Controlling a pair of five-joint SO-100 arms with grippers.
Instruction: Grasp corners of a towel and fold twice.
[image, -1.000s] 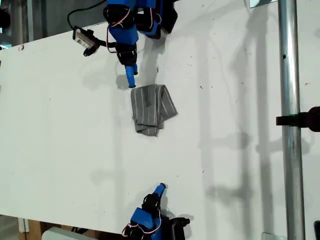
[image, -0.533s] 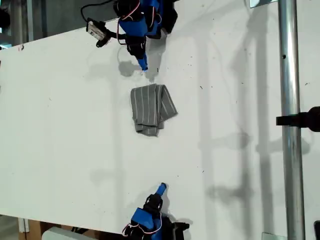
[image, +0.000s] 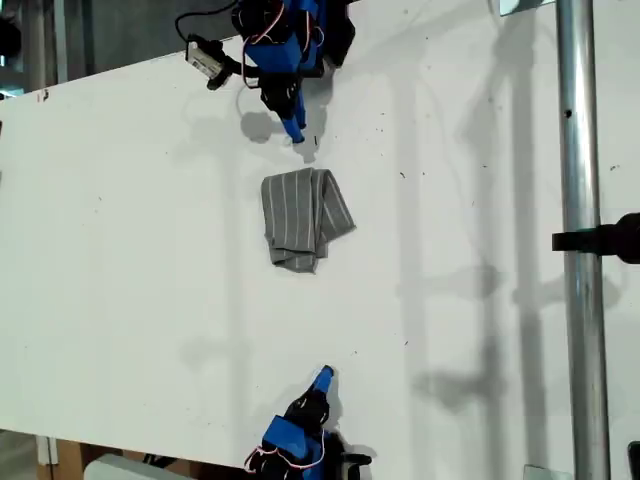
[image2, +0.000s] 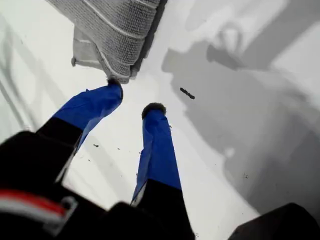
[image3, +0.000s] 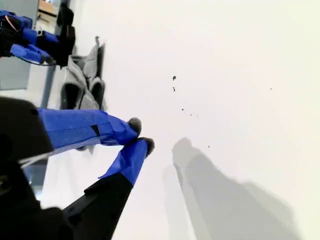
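Note:
The grey striped towel (image: 300, 215) lies as a folded, rumpled bundle on the white table, mid-way between the two arms. My first gripper (image: 297, 135) is at the exterior view's top, a short way off the towel's upper edge. In the first wrist view it (image2: 134, 102) is open and holds nothing, with a folded corner (image2: 119, 75) of the towel (image2: 115, 25) just beyond one fingertip. My second gripper (image: 322, 377) is at the exterior view's bottom, far from the cloth. In the second wrist view its fingertips (image3: 141, 134) nearly meet on nothing, and the towel (image3: 82, 80) lies off to the left.
A metal pole (image: 578, 300) with a black clamp (image: 600, 240) runs down the exterior view's right side. The white table (image: 120, 260) spreads wide on both sides of the towel. A small dark speck (image2: 187, 93) lies on the table near my first gripper.
My first gripper has drawn back from the towel's upper edge toward the exterior view's top and a little right. The towel and my second arm have stayed put.

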